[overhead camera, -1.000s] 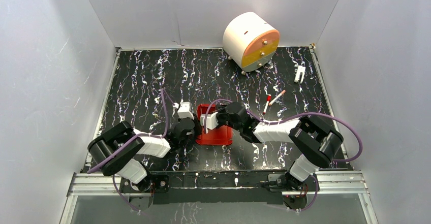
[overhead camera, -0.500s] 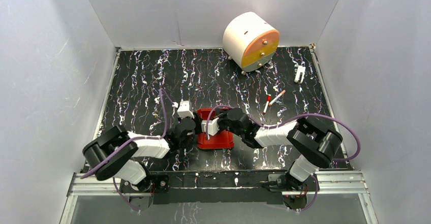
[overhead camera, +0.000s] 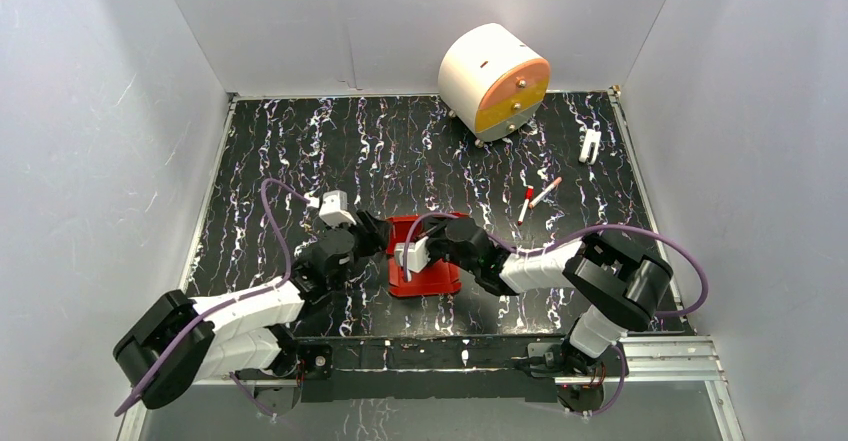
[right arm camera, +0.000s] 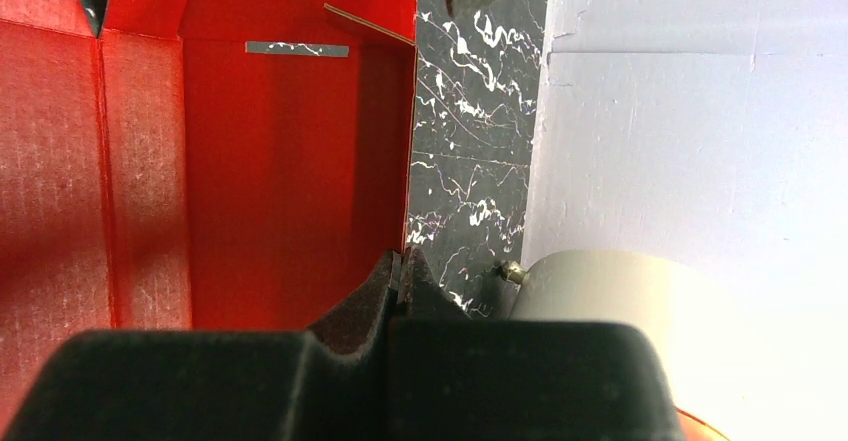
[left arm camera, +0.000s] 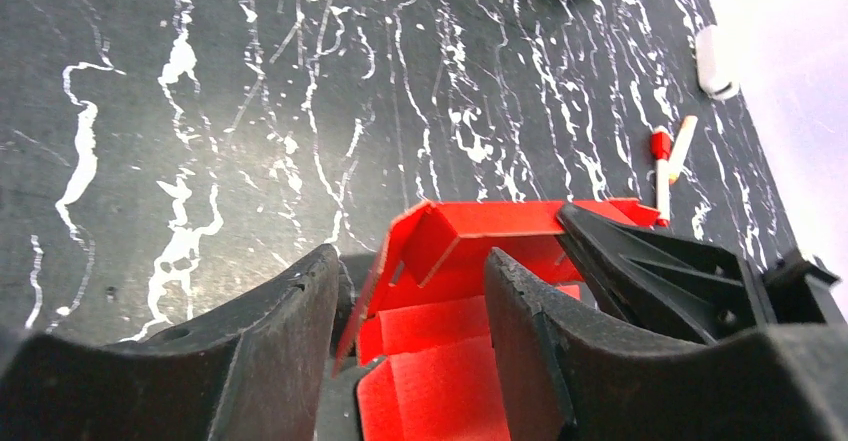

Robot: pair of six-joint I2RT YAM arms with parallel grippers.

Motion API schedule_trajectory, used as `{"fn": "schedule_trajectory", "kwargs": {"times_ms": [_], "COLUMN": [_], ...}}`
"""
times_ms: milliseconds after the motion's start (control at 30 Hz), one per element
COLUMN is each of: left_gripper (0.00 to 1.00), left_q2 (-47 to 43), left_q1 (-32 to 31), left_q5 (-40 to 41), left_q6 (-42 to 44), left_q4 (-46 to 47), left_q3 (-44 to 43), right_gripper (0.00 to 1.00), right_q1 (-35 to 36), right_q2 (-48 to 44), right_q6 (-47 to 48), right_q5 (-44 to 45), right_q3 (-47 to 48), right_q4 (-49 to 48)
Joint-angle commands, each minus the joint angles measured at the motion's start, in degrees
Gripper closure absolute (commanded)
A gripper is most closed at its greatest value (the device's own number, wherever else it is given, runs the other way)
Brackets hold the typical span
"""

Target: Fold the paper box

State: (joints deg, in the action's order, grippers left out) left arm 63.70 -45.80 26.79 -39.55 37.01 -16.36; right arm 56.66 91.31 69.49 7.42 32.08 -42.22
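The paper box [overhead camera: 432, 277] is bright red card, partly formed, lying open-side up near the table's front middle. In the left wrist view its raised left wall [left arm camera: 385, 261] stands between the spread fingers of my left gripper [left arm camera: 410, 256], which is open; the red floor [left arm camera: 440, 361] shows below. My left gripper [overhead camera: 376, 234] sits at the box's left side. My right gripper [right arm camera: 405, 261] is shut on the thin edge of a box wall, with the red inside [right arm camera: 250, 161] to its left. From above, the right gripper [overhead camera: 406, 253] is over the box.
A white-and-orange drum [overhead camera: 495, 81] stands at the back right. Two red-capped white pens [overhead camera: 535, 199] lie right of the box and show again as pens [left arm camera: 665, 161] in the left wrist view. A small white clip [overhead camera: 590, 145] lies far right. White walls enclose the table.
My left gripper has opened and risen. The right gripper stays shut on the box wall and has drifted slightly toward the front.
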Motion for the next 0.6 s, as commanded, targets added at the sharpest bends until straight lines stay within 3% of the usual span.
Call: {"fn": "schedule_trajectory", "kwargs": {"times_ms": [0, 200, 567], "left_gripper": [0.47, 0.51, 0.79], "left_q2": [-0.80, 2.30, 6.39], "left_q1": [3.51, 8.37, 8.98], "left_q5": [-2.44, -8.28, -15.05], "left_q6": [1.66, 2.86, 8.50], "left_q4": [-3.94, -2.87, 0.12], "left_q3": [-2.33, -2.85, -4.44], "right_gripper": [1.00, 1.00, 1.00], "right_q1": [0.72, 1.07, 1.08], "right_q2": [-0.36, -0.25, 1.09], "right_q6": [1.54, 2.76, 6.87], "right_q5": [0.56, 0.66, 2.30], "right_q3": [-0.07, 0.18, 2.45], "right_q4": [-2.59, -1.52, -1.90]}}
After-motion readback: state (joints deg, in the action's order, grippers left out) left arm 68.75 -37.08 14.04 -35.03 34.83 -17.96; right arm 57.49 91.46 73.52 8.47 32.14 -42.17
